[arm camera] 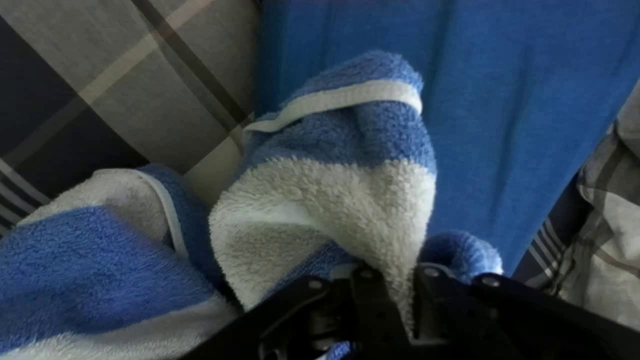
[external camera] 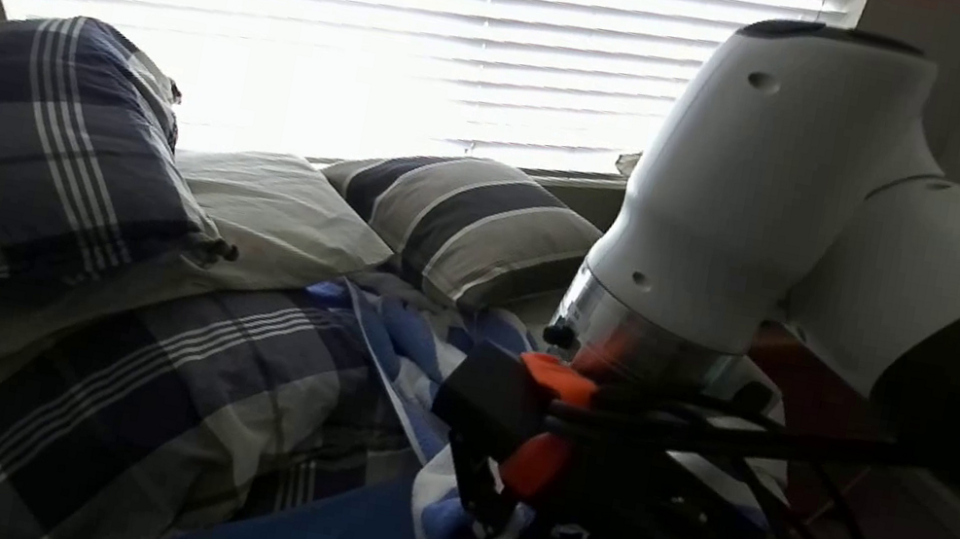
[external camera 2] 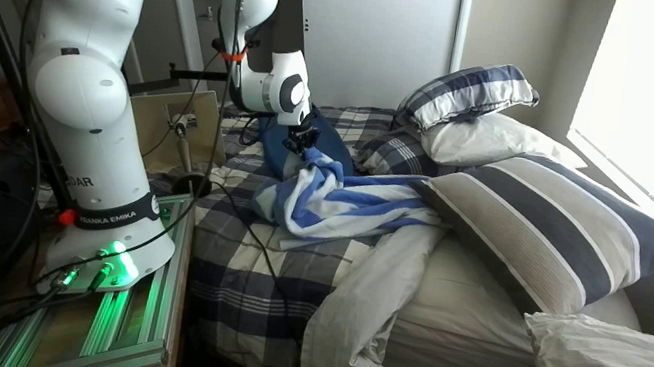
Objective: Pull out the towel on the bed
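- The large, soft, blue-and-white striped terry towel point(external camera 2: 337, 206) lay bunched on the wide plaid-covered bed point(external camera 2: 229, 283), one end raised in a peak.
- The jaws of the black Robotiq gripper point(arm camera: 400, 295) pinched that raised end — in the wrist view a white fold passed between them, and a blue flap with a pale hem stuck out beyond.
- From the jaws, the towel's long axis ran toward the beige-and-navy striped pillow point(external camera 2: 556, 228), whose edge met the far end; how much cloth lay beneath could not be told.
- The pull, in my judgement, needed to go along that axis, away from the pillow — slack in the bunch would likely straighten first.
- A plain blue sheet point(arm camera: 500, 100) showed beside the flap; whether they touched was unclear.
- The lone white robot arm point(external camera: 751, 189) held the end farther from the pillow.
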`<state>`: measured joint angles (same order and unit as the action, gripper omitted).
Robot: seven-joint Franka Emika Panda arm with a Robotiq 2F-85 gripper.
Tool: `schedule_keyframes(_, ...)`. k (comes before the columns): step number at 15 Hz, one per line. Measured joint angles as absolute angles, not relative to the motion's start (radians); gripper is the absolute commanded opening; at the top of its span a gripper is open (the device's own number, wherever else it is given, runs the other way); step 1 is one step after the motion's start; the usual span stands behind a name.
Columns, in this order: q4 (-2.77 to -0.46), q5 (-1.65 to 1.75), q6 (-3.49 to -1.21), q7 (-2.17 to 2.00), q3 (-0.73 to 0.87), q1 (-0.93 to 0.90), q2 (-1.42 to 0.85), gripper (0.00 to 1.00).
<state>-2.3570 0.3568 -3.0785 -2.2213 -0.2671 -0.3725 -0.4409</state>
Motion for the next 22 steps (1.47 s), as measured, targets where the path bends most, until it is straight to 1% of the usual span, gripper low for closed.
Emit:
schedule_keyframes(2,-2.344,0.293,-3.105,-2.189,-0.296,-0.358,-0.465,0.56)
schedule_keyframes(4,-2.352,0.129,-3.091,-2.143,-0.355,-0.329,-0.444,0.69)
schedule_keyframes(5,-2.359,0.051,-3.064,-2.139,-0.373,-0.325,-0.416,0.77)
schedule_keyframes(6,-2.369,-0.018,-3.021,-2.139,-0.375,-0.331,-0.373,0.83)
schedule_keyframes(8,-2.407,-0.034,-2.917,-2.207,-0.342,-0.350,-0.266,0.97)
schedule_keyframes(9,-2.432,-0.035,-2.864,-2.238,-0.314,-0.363,-0.209,1.00)
schedule_keyframes(12,-2.522,-0.008,-2.710,-2.342,-0.253,-0.370,-0.050,1.00)
schedule_keyframes(16,-2.636,0.006,-2.557,-2.483,-0.250,-0.329,0.104,1.00)
schedule_keyframes(22,-2.641,0.004,-2.548,-2.474,-0.263,-0.319,0.110,1.00)
